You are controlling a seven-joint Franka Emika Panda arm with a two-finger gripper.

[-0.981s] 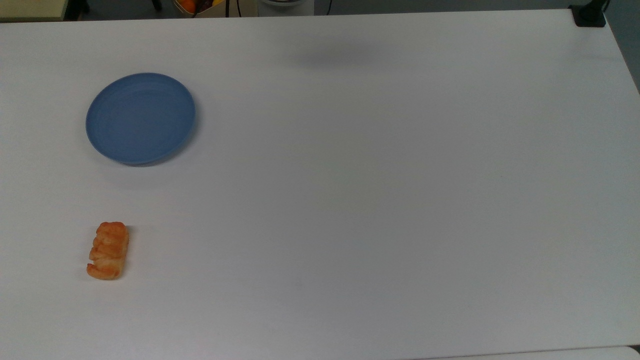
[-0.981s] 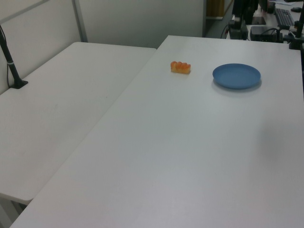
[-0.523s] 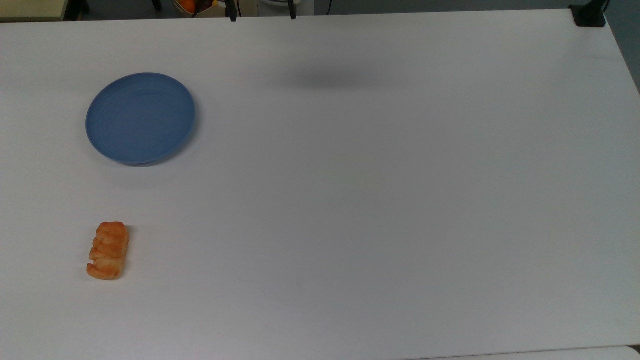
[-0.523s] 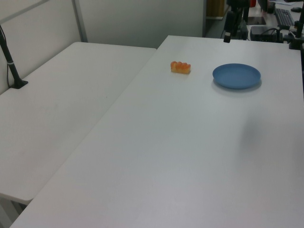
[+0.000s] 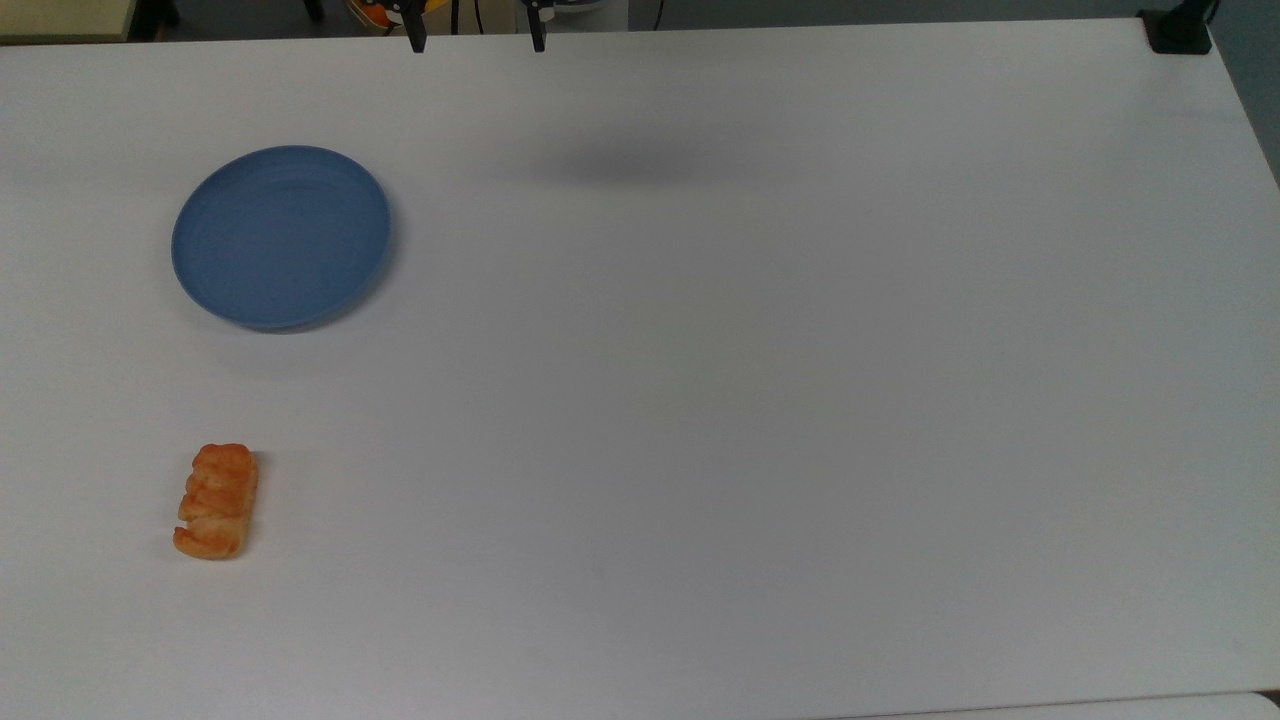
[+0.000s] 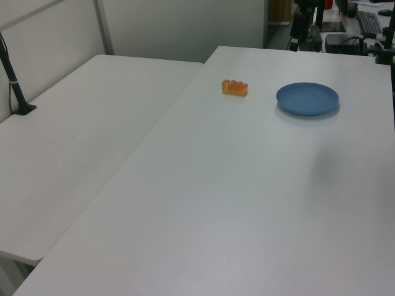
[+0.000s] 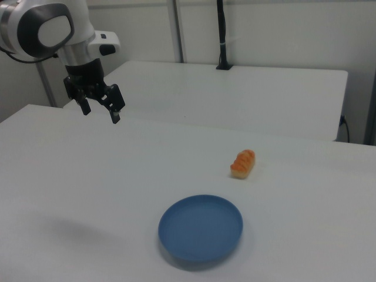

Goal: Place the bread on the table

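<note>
The bread (image 5: pixel 216 501) lies flat on the white surface (image 5: pixel 760 400), well apart from the round blue plate (image 5: pixel 281 237) — in the top view it sits near the top view's left edge, below the plate, with bare white between the two. In the right view the bread (image 7: pixel 243 163) rests beyond the plate (image 7: pixel 201 228) and a little toward the right view's right, its ridged golden-orange crust facing up. The left view shows the bread (image 6: pixel 234 87) to the left view's left of the plate (image 6: pixel 307 98), both toward the far end of the surface (image 6: pixel 234 203). The gripper (image 7: pixel 101 110) hangs in the air above the surface (image 7: pixel 76 176) at the right view's upper left, pointing down, its two fingers spread apart and holding nothing — far from both bread and plate. In the top view its fingertips (image 5: pixel 417 40) poke in at the upper edge, and a soft shadow (image 5: pixel 620 160) lies on the surface below them.
</note>
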